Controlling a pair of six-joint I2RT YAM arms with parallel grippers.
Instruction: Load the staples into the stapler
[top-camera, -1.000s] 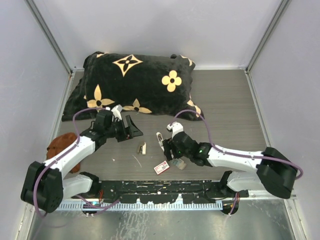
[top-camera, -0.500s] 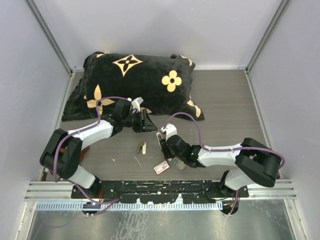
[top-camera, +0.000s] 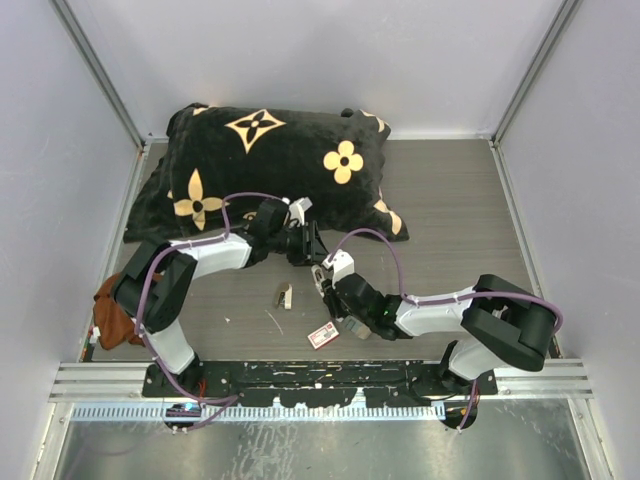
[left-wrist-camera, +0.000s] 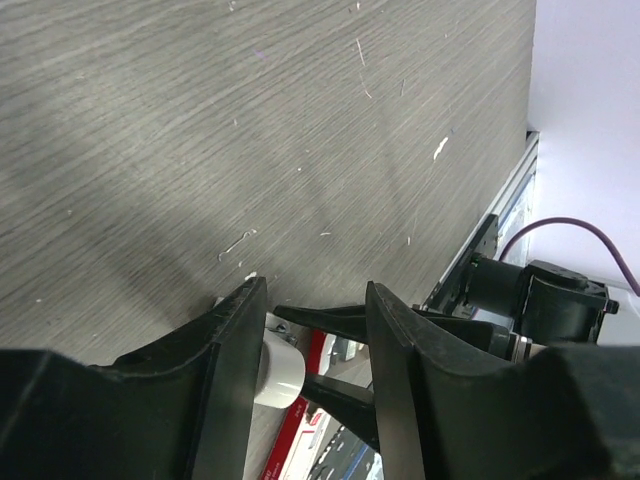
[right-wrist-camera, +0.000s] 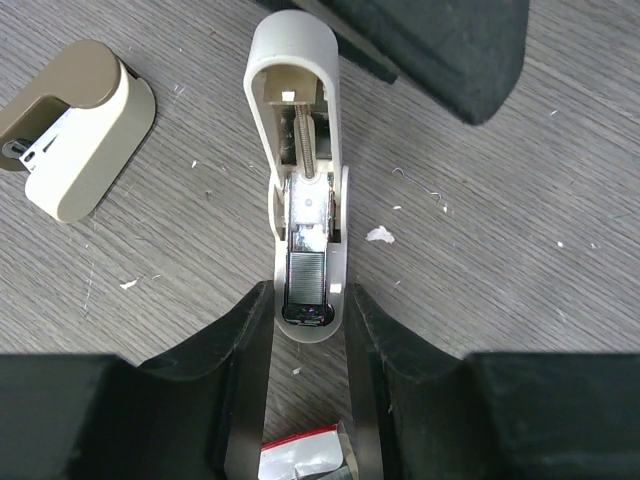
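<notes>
Top view: both hands meet mid-table, just near of the pillow, and the stapler is partly hidden under them. Right wrist view fills that in: the stapler lies hinged open, top arm pointing far, with the right hand closed on both sides of its magazine end. Left wrist view: left hand about half open, clamping nothing. The pale rounded bit beside one finger is probably the stapler's tip, but the angle is poor. The red-and-white staples box lies just near of the right hand, and a beige-and-brown item lies left of the stapler.
</notes>
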